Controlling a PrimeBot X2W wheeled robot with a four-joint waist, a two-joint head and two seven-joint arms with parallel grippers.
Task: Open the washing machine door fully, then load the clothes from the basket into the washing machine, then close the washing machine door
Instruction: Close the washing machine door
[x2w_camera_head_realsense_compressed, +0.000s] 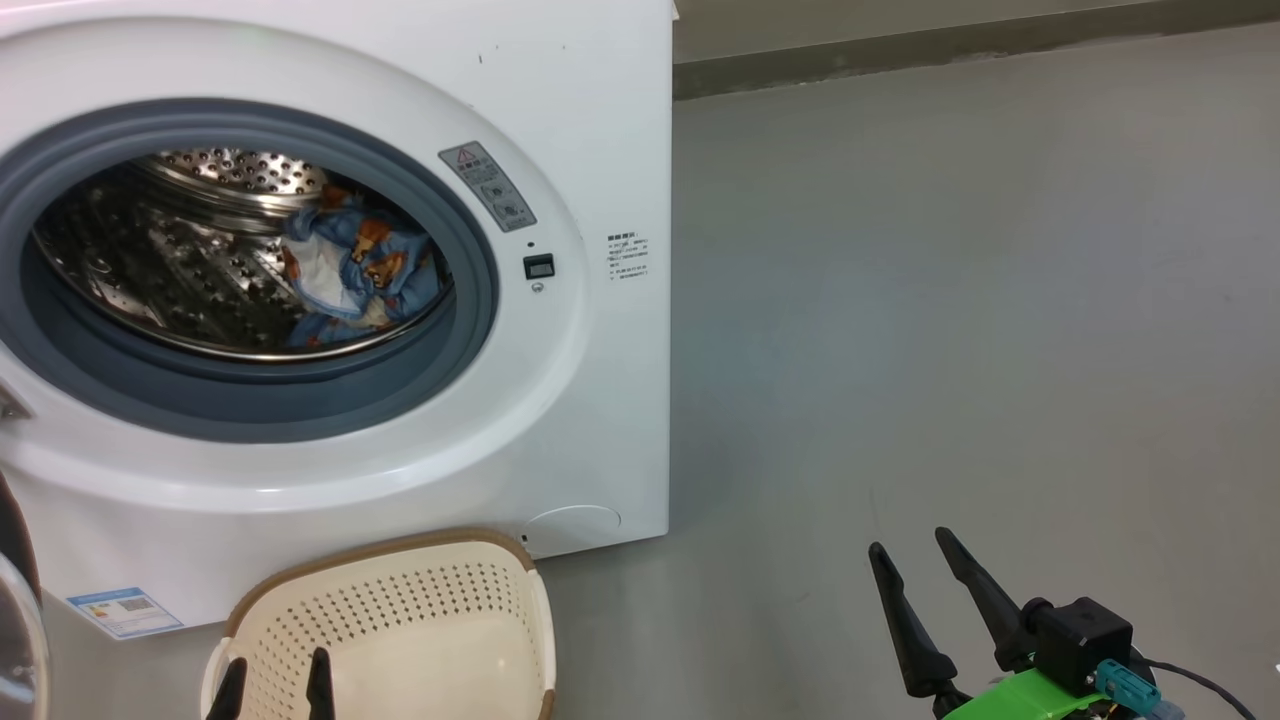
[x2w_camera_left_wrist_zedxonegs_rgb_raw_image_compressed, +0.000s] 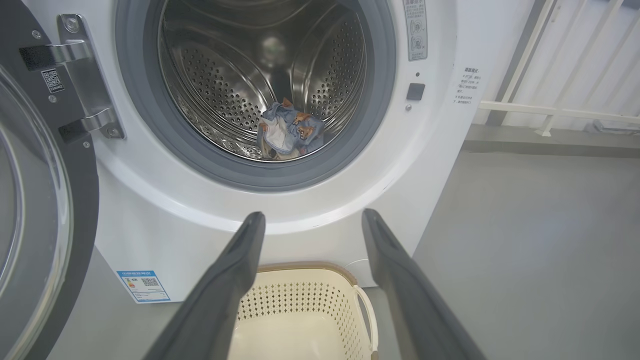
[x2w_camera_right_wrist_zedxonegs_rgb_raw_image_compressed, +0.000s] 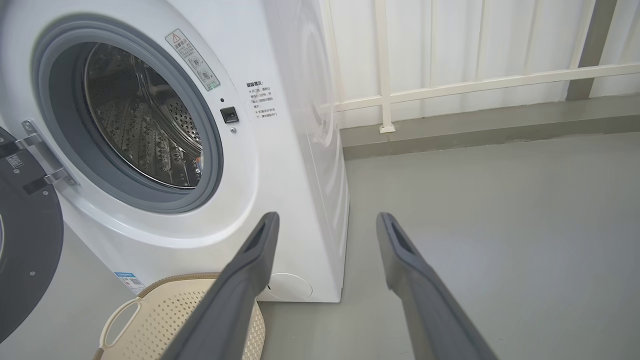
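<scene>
Light-blue fox-print garments (x2w_camera_head_realsense_compressed: 355, 265) lie inside the perforated steel drum (x2w_camera_left_wrist_zedxonegs_rgb_raw_image_compressed: 220, 85) of the white front-loading washing machine (x2w_camera_head_realsense_compressed: 600, 150). The cream perforated plastic basket (x2w_camera_head_realsense_compressed: 400, 548) before it looks empty. My left end effector (x2w_camera_left_wrist_zedxonegs_rgb_raw_image_compressed: 313, 216) and right end effector (x2w_camera_head_realsense_compressed: 912, 545) both stand wide, holding nothing. The round black-framed glass door (x2w_camera_left_wrist_zedxonegs_rgb_raw_image_compressed: 82, 200) hangs swung out on its metal hinge (x2w_camera_left_wrist_zedxonegs_rgb_raw_image_compressed: 85, 85), left of the left end effector. The right end effector is well apart over grey floor (x2w_camera_head_realsense_compressed: 1000, 300). I judge that closing falls to the left arm, sweeping rightward.

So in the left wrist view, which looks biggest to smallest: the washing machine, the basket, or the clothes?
1. washing machine
2. basket, though it sits nearer the camera
3. clothes
</scene>
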